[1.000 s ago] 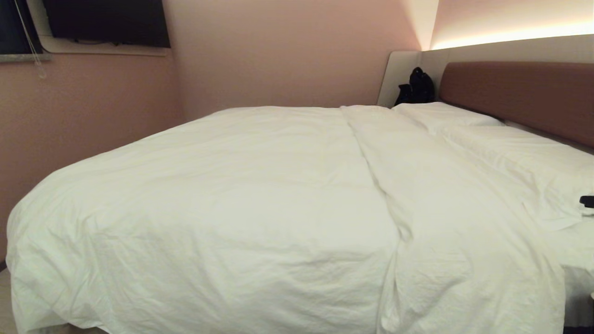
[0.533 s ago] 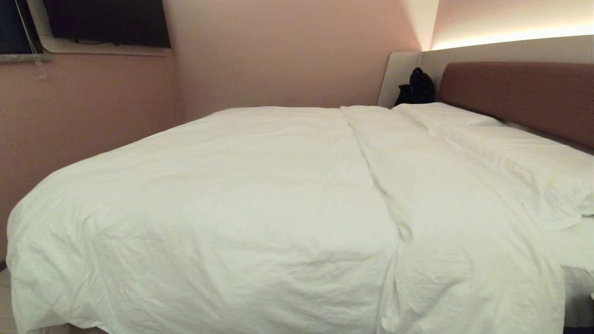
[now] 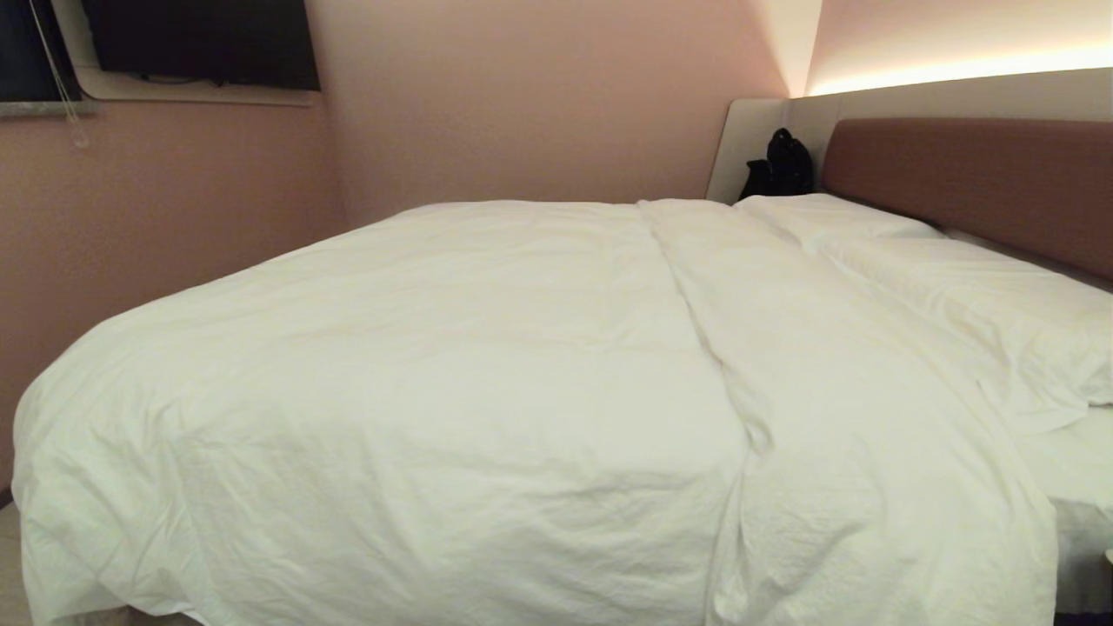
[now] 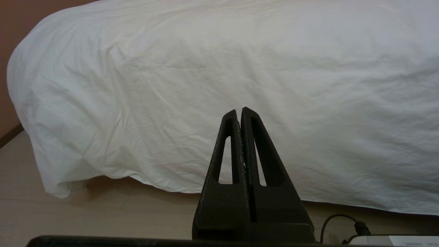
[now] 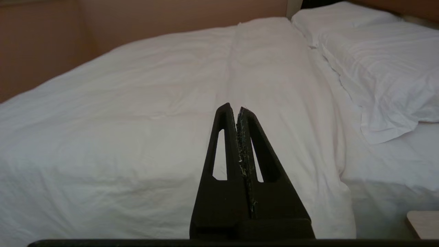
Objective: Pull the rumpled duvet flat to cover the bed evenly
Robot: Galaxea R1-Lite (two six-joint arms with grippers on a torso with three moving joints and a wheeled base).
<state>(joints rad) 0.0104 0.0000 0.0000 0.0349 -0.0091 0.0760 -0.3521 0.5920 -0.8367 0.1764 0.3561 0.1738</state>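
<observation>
One duvet, white and puffy, spread over most of the one bed; it reaches the far left edge and hangs over the near side almost to the floor, near-left corner drooping lowest. One long raised fold runs from the far side to the near side, right of centre. Surface creased but largely flat. Two white pillows lie end to end along the brownish-red headboard at the right; the nearer one overhangs a strip of bare sheet. One dark bag sits in the far corner by the grey surround panel. One dark screen on the wall, far left. Neither arm shows in the head view. Left gripper low in front of the near hanging edge, fingers clenched on nothing, clear of the cloth. Right gripper held above the near side of the duvet, pointing along the fold, fingers clenched, empty. One pale wooden corner stands beside the bed at near right.
</observation>
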